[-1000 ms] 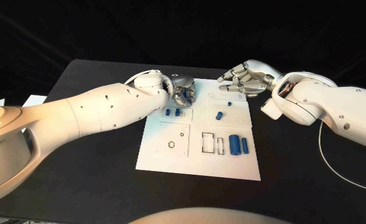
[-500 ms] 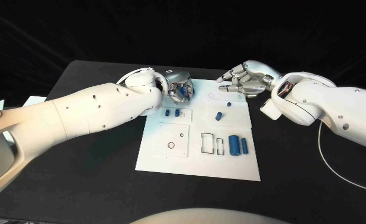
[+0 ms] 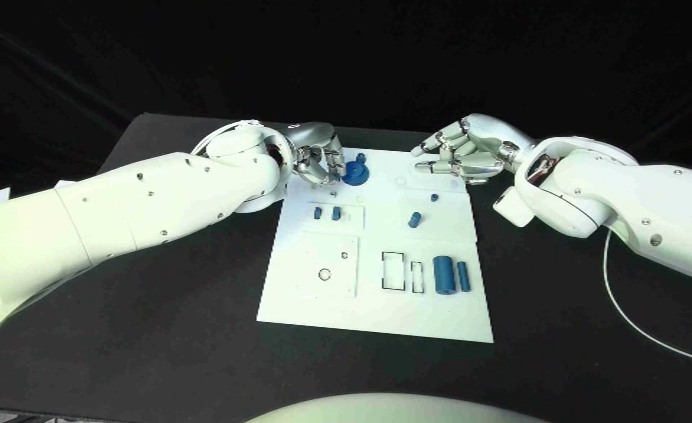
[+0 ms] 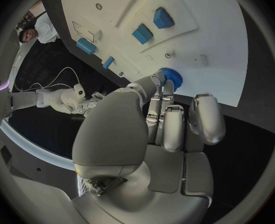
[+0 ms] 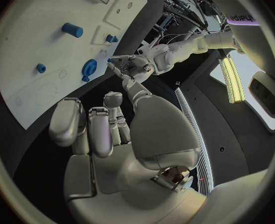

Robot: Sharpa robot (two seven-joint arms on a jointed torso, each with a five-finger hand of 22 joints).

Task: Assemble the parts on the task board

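the left hand [image 3: 315, 160] is drawing back toward the upper left of the frame, off the task board [image 3: 378, 318]; its fingers [image 3: 329, 165] are now lying just left of a round blue part [image 3: 356, 176], which is coming into sight at the board's far edge where the hand had been covering it

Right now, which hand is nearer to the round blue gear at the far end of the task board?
Left. The left hand is right beside the blue gear; the right hand hovers farther off, across the board's far edge.

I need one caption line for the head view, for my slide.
Left hand beside a blue gear-like part on the task board.
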